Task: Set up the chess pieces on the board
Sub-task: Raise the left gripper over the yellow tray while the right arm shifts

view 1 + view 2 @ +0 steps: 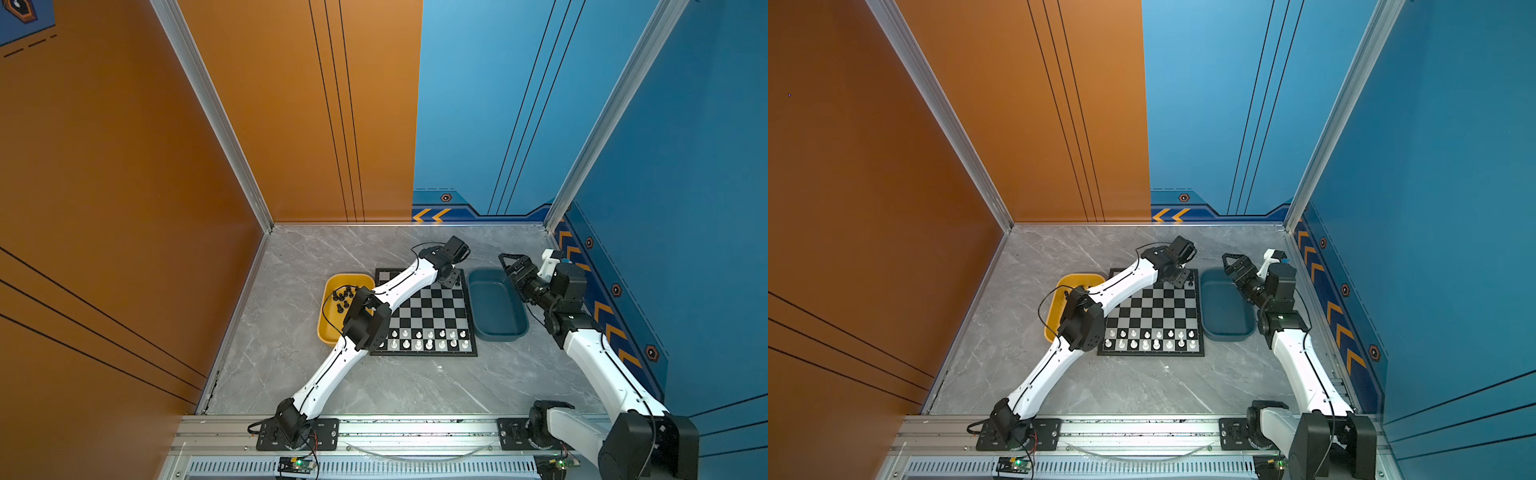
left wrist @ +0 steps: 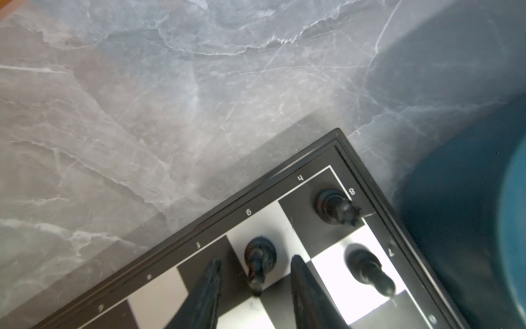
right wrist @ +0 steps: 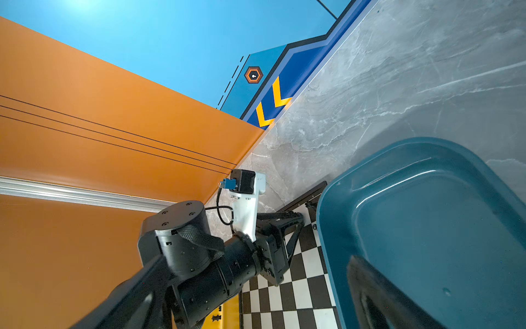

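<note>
Here the board margin reads g, h, 8, 7

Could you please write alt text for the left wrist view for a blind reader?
The left gripper, jaws open, straddles a black chess piece on a silver square near the board's corner without touching it. Two other black pieces stand nearby; a dark blue tray lies beside the board.
</note>
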`<action>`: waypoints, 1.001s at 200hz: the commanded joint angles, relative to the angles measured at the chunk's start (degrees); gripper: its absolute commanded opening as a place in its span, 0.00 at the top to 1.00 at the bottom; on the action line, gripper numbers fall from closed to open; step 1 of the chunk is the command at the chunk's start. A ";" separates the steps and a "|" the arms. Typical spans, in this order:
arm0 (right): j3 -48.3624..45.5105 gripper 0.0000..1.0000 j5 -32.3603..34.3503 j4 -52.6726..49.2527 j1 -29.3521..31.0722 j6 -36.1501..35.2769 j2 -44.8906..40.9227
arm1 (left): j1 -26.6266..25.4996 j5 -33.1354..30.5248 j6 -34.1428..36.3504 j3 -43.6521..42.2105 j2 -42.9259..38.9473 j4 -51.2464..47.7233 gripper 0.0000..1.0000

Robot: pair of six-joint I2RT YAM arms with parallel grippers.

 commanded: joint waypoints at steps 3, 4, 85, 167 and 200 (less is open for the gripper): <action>-0.40 0.00 -0.81 1.13 -0.42 -0.01 -0.98 | 0.72 -0.82 -1.38 -0.71 -5.68 -0.91 0.57; -0.52 0.00 -0.81 1.13 -0.42 -0.01 -1.02 | 0.72 -0.80 -1.42 -0.72 -5.74 -0.87 0.57; -0.68 0.00 -2.62 3.57 -0.42 -2.67 -1.11 | 1.05 0.66 -1.21 -5.48 -14.42 -0.90 0.57; -1.98 0.00 15.41 -5.41 0.71 1.34 -7.07 | 3.15 -5.98 -5.60 -25.36 -31.54 -0.73 0.58; 1.90 0.00 26.75 -18.18 0.98 3.11 -9.27 | 4.53 -9.92 -8.26 -35.26 -39.40 -0.50 0.58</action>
